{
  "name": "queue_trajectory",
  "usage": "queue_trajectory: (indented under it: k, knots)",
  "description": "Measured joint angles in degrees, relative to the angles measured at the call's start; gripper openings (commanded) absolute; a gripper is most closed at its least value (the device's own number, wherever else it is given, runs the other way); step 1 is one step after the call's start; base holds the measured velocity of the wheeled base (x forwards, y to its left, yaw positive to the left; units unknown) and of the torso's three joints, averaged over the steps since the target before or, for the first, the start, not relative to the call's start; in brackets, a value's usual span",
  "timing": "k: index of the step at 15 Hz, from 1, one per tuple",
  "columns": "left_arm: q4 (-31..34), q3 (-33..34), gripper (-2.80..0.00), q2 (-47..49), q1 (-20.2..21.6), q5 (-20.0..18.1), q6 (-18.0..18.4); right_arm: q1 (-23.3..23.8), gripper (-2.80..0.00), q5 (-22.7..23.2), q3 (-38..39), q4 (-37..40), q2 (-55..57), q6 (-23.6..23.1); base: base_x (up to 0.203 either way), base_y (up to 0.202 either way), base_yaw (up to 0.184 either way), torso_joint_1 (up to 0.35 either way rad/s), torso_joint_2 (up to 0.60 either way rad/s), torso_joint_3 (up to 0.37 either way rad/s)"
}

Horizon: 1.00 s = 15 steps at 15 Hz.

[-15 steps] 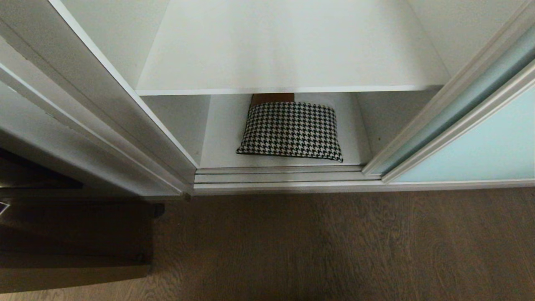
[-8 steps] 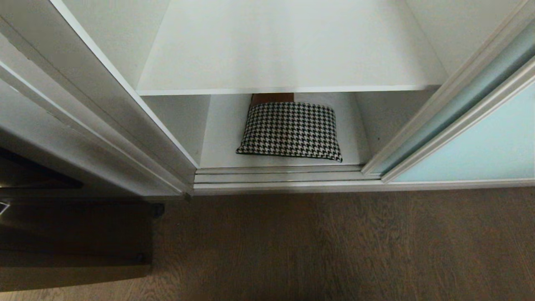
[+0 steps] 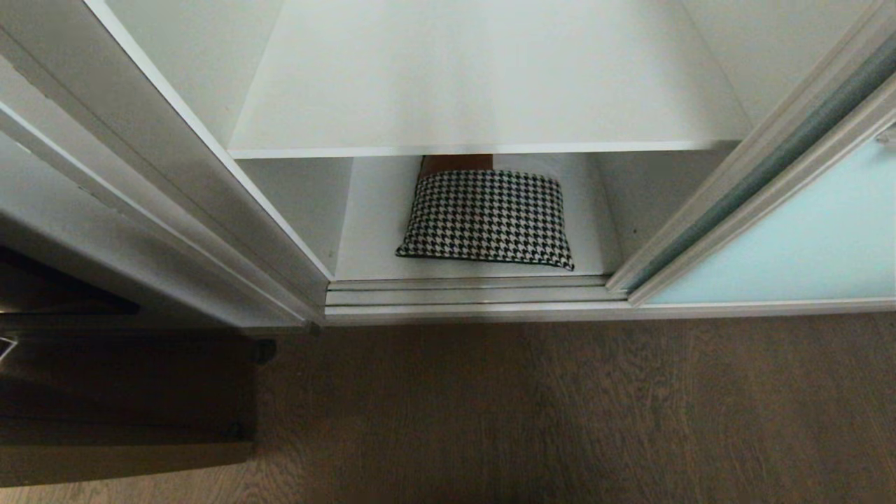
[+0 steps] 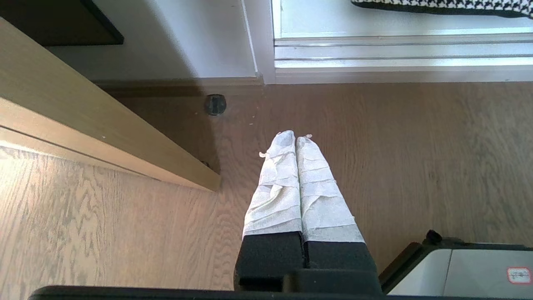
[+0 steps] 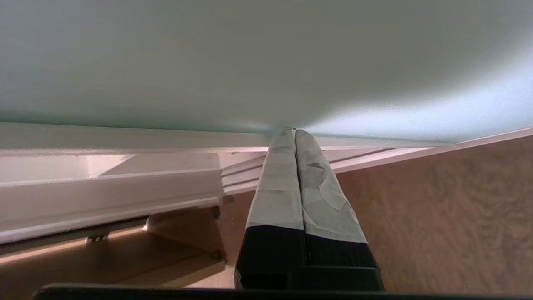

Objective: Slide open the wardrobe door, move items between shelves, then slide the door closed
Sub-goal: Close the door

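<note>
The sliding wardrobe door (image 3: 805,238), frosted aqua glass in a pale frame, stands at the right of the open compartment. A black-and-white houndstooth bundle (image 3: 486,220) lies on the lower shelf (image 3: 374,231), with a brown patch behind it under the bare upper shelf (image 3: 490,84). My right gripper (image 5: 290,131) is shut and empty, its taped tips against the aqua glass of the door (image 5: 250,62) just beside the leading side frame. My left gripper (image 4: 295,135) is shut and empty, hanging parked over the wooden floor. The houndstooth bundle's edge (image 4: 441,5) shows there too.
The white wardrobe side post (image 3: 175,196) bounds the opening on the left, with dark wooden furniture (image 3: 126,392) in front of it. The door track (image 3: 469,294) runs along the threshold. A small round stopper (image 4: 215,104) sits on the wood floor (image 3: 560,420).
The door's leading edge has slid a little to the left, narrowing the opening slightly. The houndstooth bundle and the left arm have not moved.
</note>
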<state>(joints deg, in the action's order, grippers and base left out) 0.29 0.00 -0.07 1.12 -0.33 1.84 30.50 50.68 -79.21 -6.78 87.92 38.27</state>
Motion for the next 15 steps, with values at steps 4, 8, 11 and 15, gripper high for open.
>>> queue_trajectory:
  k: [4, 8, 11, 15]
  knots:
    - [0.0, 0.0, -2.80, 0.0, 0.0, 0.0, 0.0, -6.4, -2.80, -4.9, 0.9, 0.3, -1.4, -0.2, 0.000, 0.000, 0.000, 0.000, 0.00, 0.000]
    - [0.0, 0.0, -2.80, 0.0, 0.0, 0.0, 0.0, -17.7, -2.80, -13.8, 1.9, -0.2, -2.6, -0.4, 0.000, 0.000, 0.000, 0.000, 0.00, 0.000]
    - [0.0, 0.0, -2.80, 0.0, 0.0, 0.0, 0.0, -28.4, -2.80, -20.8, 2.0, -0.4, -3.1, -2.0, 0.000, 0.000, 0.000, 0.000, 0.00, 0.000]
    - [0.0, 0.0, -2.80, 0.0, 0.0, 0.0, 0.0, -46.3, -2.80, -30.3, 1.9, -1.4, -3.2, -9.3, 0.000, 0.000, 0.000, 0.000, 0.00, 0.000]
